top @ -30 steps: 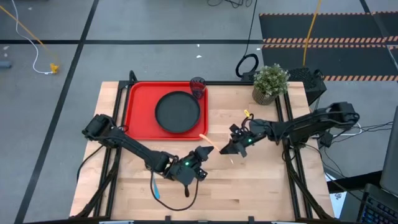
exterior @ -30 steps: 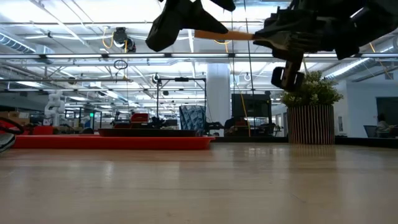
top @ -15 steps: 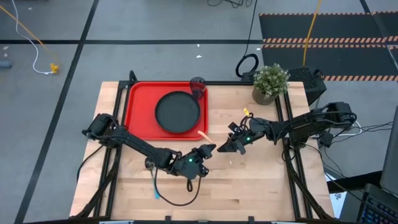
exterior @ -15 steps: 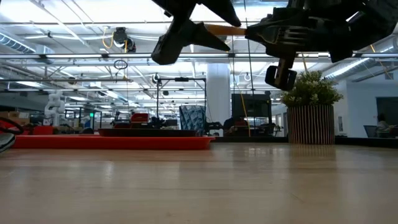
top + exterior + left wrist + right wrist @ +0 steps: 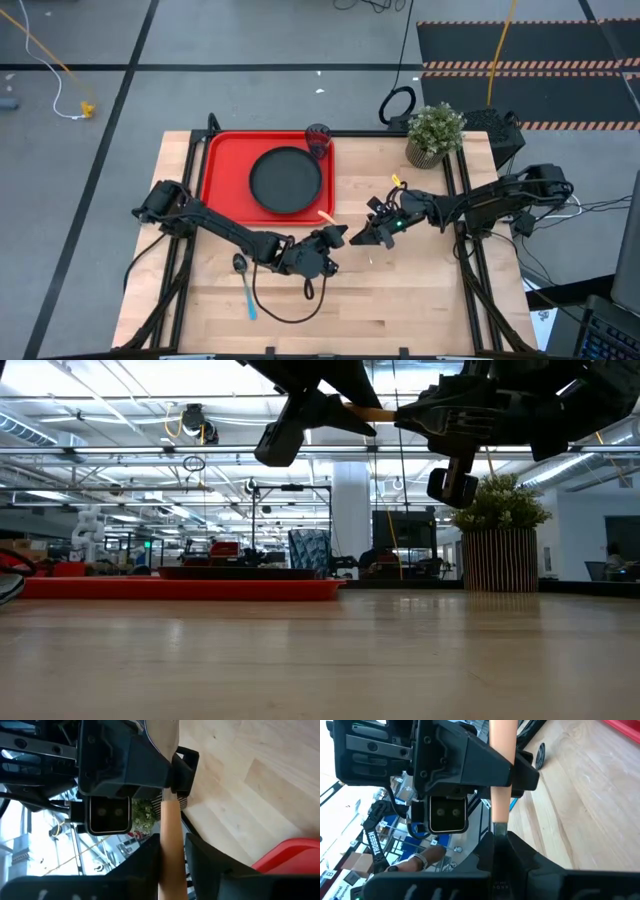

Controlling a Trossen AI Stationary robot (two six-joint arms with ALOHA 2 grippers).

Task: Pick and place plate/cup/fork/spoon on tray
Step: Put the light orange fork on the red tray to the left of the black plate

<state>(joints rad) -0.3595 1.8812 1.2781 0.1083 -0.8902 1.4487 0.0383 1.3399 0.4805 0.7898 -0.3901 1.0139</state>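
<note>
Both tools pinching fork (image 5: pixel 169 832) handle midair, "TROSSEN" on strap (image 5: pixel 374 847)

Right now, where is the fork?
In the high view, the fork hangs in the air between both end effectors, beside the tray's near right corner.

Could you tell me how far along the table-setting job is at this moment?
Done: the plate and cup sit on the tray. In hand: the fork is held in the air between both arms, the right claw shut on one end, the left claw around its handle. Left: place the fork, then the spoon lying on the table.
</note>
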